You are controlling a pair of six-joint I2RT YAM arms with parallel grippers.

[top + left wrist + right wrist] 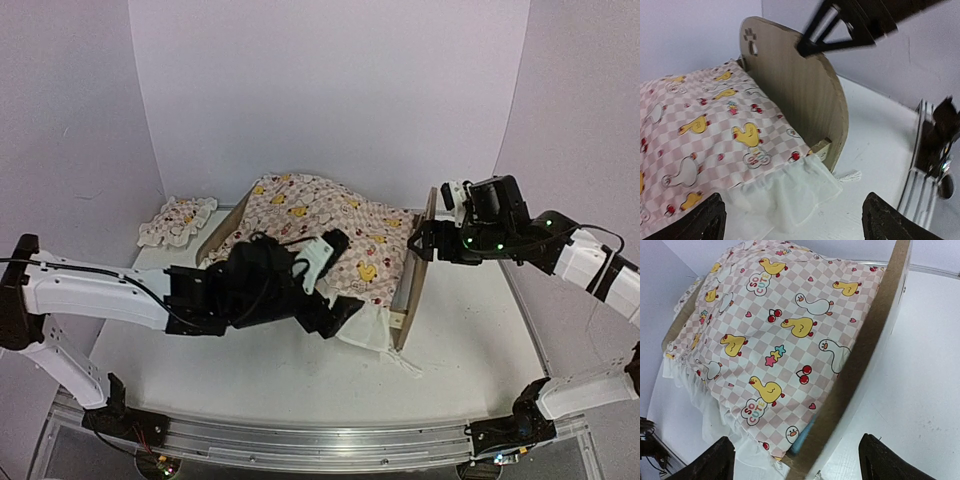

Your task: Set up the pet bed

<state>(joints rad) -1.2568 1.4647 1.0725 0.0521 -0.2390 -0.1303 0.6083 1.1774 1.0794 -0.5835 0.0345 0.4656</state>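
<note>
The pet bed's plywood headboard [414, 272] stands on edge at the right end of the bed, and a pink checkered duck-print cover [335, 225] lies over the frame. My left gripper [343, 278] is open at the bed's near side. Its fingers [707, 217] are spread wide over the cover's white ruffle [790, 192] and hold nothing. My right gripper [424, 241] hovers open over the top of the headboard [865, 355], whose edge runs between the spread fingertips [715, 460] without touching them. A sliver of blue base [804, 436] shows beside the headboard. The paw cutout [751, 39] faces the left wrist camera.
A small matching ruffled pillow [178, 220] lies on the table at the back left, beside the bed. An aluminium rail [300, 442] runs along the near table edge. White walls close in the back and both sides.
</note>
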